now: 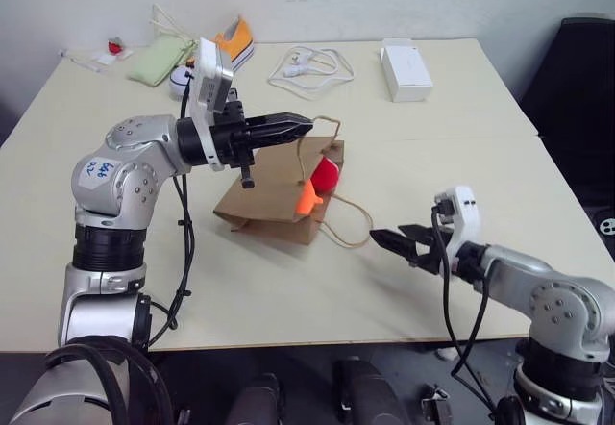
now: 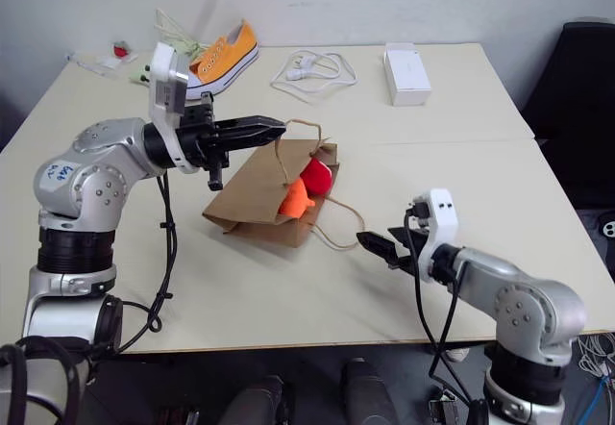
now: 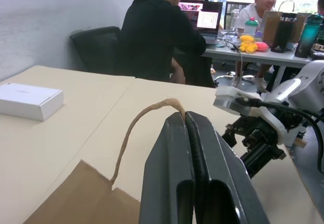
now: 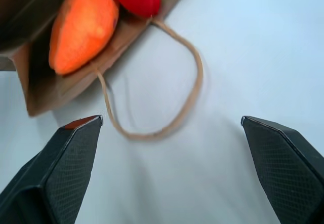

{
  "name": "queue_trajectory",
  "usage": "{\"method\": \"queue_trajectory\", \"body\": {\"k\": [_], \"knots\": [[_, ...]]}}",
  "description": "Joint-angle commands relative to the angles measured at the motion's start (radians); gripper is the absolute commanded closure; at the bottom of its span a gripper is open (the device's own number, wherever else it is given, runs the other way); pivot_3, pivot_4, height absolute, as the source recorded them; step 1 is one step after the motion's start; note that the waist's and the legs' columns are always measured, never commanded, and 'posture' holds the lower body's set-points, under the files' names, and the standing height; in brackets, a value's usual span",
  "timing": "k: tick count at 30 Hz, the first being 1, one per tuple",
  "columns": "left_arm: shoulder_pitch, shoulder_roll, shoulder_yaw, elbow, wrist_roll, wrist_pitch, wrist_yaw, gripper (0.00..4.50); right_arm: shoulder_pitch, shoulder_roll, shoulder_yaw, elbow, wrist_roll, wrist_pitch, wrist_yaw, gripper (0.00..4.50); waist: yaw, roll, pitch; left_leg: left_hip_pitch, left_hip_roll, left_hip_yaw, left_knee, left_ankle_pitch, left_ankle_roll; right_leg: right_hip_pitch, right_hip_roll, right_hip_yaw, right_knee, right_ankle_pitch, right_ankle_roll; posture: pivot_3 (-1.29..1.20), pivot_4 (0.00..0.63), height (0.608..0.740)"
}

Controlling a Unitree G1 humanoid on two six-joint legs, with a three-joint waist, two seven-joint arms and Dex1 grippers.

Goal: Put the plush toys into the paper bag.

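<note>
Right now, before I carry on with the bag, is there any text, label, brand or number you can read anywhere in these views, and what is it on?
White sticker on the left arm's shoulder: handwritten marks, too small to read.
White box: no print visible.
Paper bag: plain, no print.
Orange sneaker: no readable brand.
Laptop screen behind the seated people: blurred, unreadable.
Nothing legible anywhere.

Nothing legible from my end — the white sticker on the left arm's shoulder housing has blue handwritten marks, but I can't make them out in either head view. The laptop screen behind the seated people shows coloured content, unreadable. The white box on the table looks blank — no print I can read.
</note>
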Motion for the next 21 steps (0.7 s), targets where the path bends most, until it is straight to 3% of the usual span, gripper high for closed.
{"method": "queue_trajectory", "body": {"k": [1,10,13,21], "knots": [[-0.019,0.004,0.022,-0.018,-0.012,-0.008,-0.007,4.50,-0.035,0.091,-0.066,0.037,0.022,0.003,-0.072,0.03,0.000,0.000,0.000,0.000,0.000,0.000,0.000,0.000,0.000,0.000,0.000,0.000,0.001,0.000,0.000,0.00,0.150,0.740],[-0.036,0.002,0.022,-0.009,-0.004,-0.017,-0.007,4.50,-0.100,0.228,-0.004,0.206,-0.002,-0.075,-0.120,0.03,-0.003,-0.001,0.000,0.000,0.000,0.000,0.000,0.000,0.000,0.000,0.000,0.000,0.003,0.000,0.000,0.00,0.150,0.740],[-0.036,0.004,0.024,-0.013,-0.003,-0.016,-0.003,4.50,-0.107,0.232,0.000,0.210,-0.004,-0.109,-0.126,0.60,-0.011,-0.001,0.000,0.001,0.000,0.000,0.000,0.000,0.000,0.000,0.000,0.000,0.003,0.000,0.000,0.00,0.150,0.740],[-0.021,0.009,0.025,-0.021,0.002,-0.022,0.001,4.50,-0.094,0.205,-0.044,0.145,0.102,-0.074,-0.128,3.41,-0.010,0.000,0.000,0.001,0.000,0.000,-0.001,0.000,0.000,0.000,0.000,0.000,0.003,0.000,0.000,0.00,0.150,0.740]]}}
